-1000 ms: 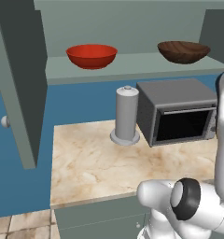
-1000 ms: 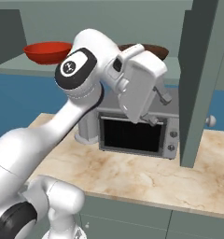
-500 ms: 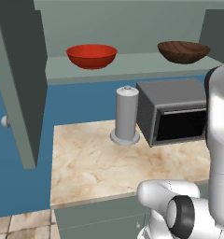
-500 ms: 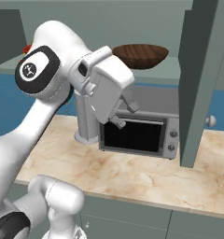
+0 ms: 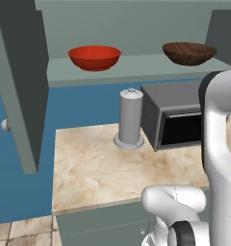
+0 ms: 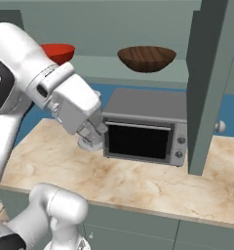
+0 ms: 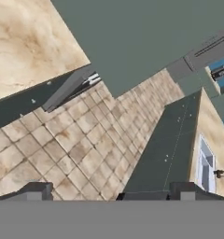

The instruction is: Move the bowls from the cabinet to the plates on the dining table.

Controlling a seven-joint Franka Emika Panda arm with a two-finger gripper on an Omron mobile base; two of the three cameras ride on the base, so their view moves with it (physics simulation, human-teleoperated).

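Looking at your gripper [image 7: 107, 193], it's wide open and holding nothing, angled down toward the floor. Both bowls sit on the cabinet [image 5: 21, 86] shelf, red bowl [image 5: 94, 57] left and wooden bowl [image 5: 189, 53] right, so you've got neither yet.

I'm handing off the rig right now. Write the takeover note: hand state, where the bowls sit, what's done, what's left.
Hand: open, holding nothing, pointed down at the tiled floor away from the shelf.
Red bowl: on the open cabinet's shelf, left side, above the grey canister.
Wooden bowl: same shelf, right side, above the toaster oven.
Done: cabinet doors open; neither bowl picked up.
Left: grasp each bowl and carry it to a plate on the dining table.
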